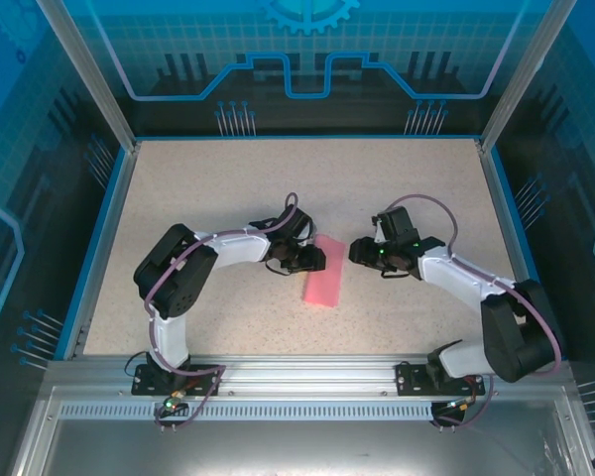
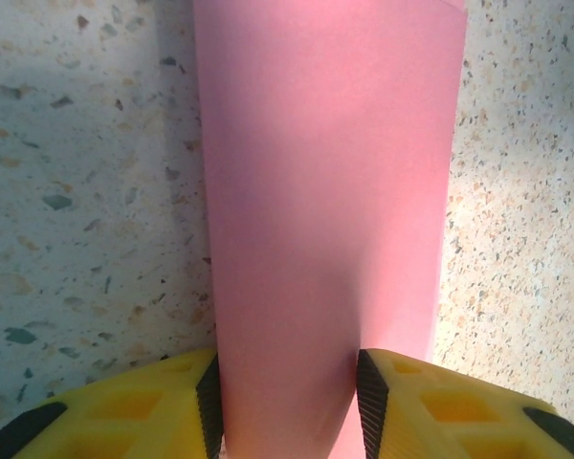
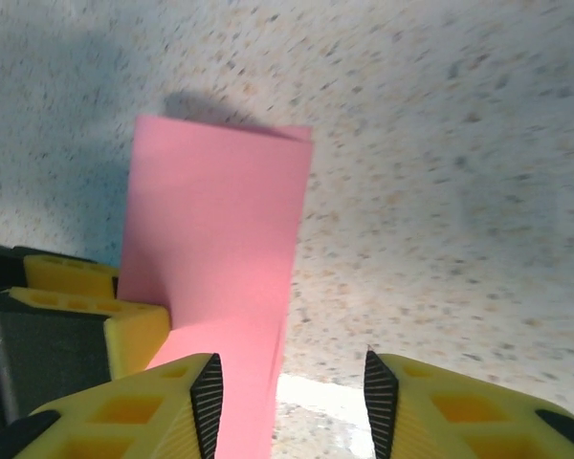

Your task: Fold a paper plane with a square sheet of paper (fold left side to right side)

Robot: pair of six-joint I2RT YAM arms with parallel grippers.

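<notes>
The speckled table point(image 1: 228, 188) carries the square sheet of paper point(image 1: 325, 276), already doubled into a narrow strip, which lies between the two claws and just ahead of each. The left gripper point(image 2: 287, 382) has its fingers apart astride the strip's left long edge, probably to steady or crease the fold. The right gripper point(image 3: 289, 382) hangs spread over the strip's long edge, gripping nothing.

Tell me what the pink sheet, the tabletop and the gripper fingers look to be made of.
Pink sheet: thin matte paper, judging by its crisp folded edge and soft curl. Tabletop: speckled beige surface with a stone look, possibly laminate, with a slight sheen. Gripper fingers: yellow moulded plastic with hollow cells. Their black ribbed pads look like rubber.
</notes>
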